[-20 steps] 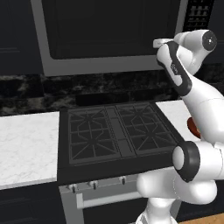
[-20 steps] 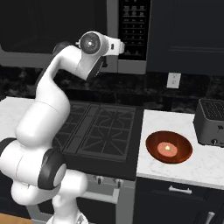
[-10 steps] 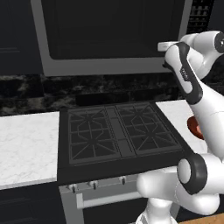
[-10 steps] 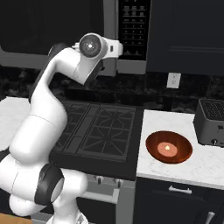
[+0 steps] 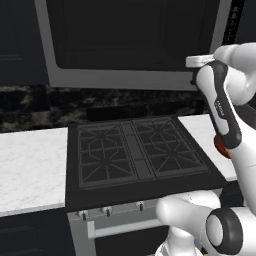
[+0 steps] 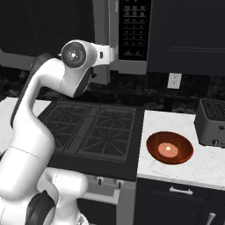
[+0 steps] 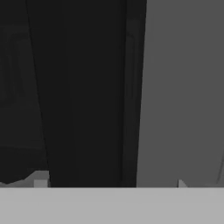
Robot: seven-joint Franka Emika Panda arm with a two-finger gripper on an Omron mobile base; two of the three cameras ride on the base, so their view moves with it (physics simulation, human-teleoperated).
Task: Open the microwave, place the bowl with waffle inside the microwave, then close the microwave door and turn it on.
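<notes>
Up high, the arm's wrist sits at the microwave's (image 5: 130, 45) right edge, upper right of the left base frame, where the door frame meets the black button panel (image 6: 134, 28). The microwave door (image 5: 132, 35) looks partly open: its right edge swung out from the microwave's body.

The hand view gives a close look at dark vertical bands beside a flat grey surface on the right; a narrow dark strip (image 7: 131, 100) running top to bottom may be the bar handle, but I cannot say for sure. Two small pale nubs at the bottom of that view are set far apart, which fits a tool spread wide with the door's bar handle between its jaws.

The bowl (image 6: 169, 147) rests on the white tabletop (image 6: 206, 165) right of the black stove (image 6: 92, 132), lower right of the right base frame, near a dark toaster (image 6: 212, 123) but apart from it. The waffle (image 6: 168, 149) lies at its centre.

Handling, as a judgement:
- Door is rigid and hinged; it should swing on a steady pull. Take it by the vertical bar, jaws straddling it, not by the glass.
- Bowl looks glossy and shallow, probably light and slick. A pinch on the rim seems the only hold; keep it level or the loose waffle may slide.
- Step in hand: pulling the door open by its handle. Everything else is still ahead.
</notes>
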